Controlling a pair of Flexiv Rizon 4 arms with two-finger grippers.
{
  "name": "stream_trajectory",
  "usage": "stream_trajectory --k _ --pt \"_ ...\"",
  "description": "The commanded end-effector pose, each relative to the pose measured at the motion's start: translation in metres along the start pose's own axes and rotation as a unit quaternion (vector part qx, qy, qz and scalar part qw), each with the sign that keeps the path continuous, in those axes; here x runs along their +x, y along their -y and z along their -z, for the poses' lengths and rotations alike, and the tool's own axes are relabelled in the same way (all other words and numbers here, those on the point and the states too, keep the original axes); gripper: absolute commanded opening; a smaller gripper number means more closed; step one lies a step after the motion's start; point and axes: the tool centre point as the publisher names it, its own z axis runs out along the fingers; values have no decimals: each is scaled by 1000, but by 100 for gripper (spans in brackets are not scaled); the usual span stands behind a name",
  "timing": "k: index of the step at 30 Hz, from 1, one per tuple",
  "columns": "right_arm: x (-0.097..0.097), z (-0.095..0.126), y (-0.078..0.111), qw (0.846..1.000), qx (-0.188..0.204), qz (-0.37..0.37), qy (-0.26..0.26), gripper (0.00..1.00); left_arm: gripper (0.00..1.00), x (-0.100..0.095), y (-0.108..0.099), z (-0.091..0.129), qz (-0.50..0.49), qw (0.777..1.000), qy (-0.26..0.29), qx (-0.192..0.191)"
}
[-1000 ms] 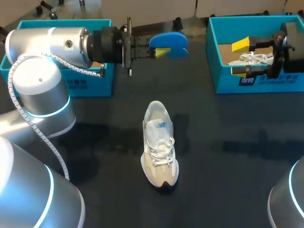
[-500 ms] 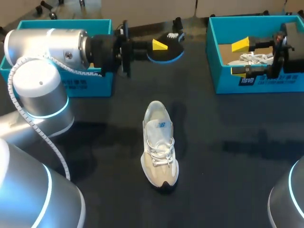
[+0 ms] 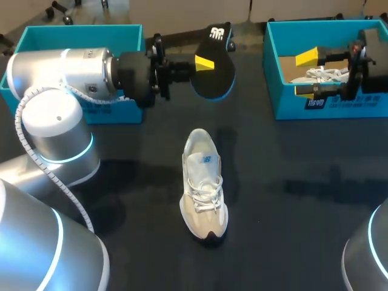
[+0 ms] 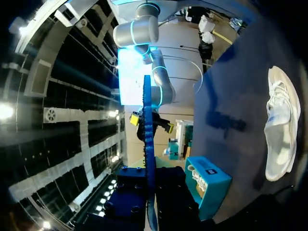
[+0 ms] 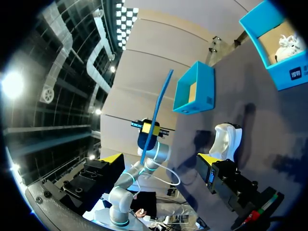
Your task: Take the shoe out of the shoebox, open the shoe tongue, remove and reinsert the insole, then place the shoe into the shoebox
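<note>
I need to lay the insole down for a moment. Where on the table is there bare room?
The widest bare patch of table lies between the shoe and the right shoebox. A narrower one lies between the shoe and the left shoebox. The far strip between the boxes is crowded: there the left gripper holds the insole.

Left claw [image 3: 205,63] pinches the insole [image 3: 216,77]; right claw [image 3: 306,74] gapes.

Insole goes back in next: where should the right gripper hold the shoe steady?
Probably across the shoe at its forefoot, coming from above on the right: it stands upright, and that leaves the heel-end opening free for the insole.
</note>
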Motion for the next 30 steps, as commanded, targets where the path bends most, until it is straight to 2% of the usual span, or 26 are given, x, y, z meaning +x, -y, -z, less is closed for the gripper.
stream_trajectory --k 1,11,22,30 --pt "0 -2 -1 1000 0 0 0 100 0 3 -3 -2 -19 1000 1 0" --pt "-2 -19 -9 1000 15 -2 3 100 0 10 -10 -9 -44 999 -3 -8" --pt "-4 -46 -20 999 44 -15 -6 100 0 19 -12 -33 -48 999 1 -2" --pt "-4 -53 -24 998 57 -17 -7 100 0 21 -13 -50 -46 999 8 -4"
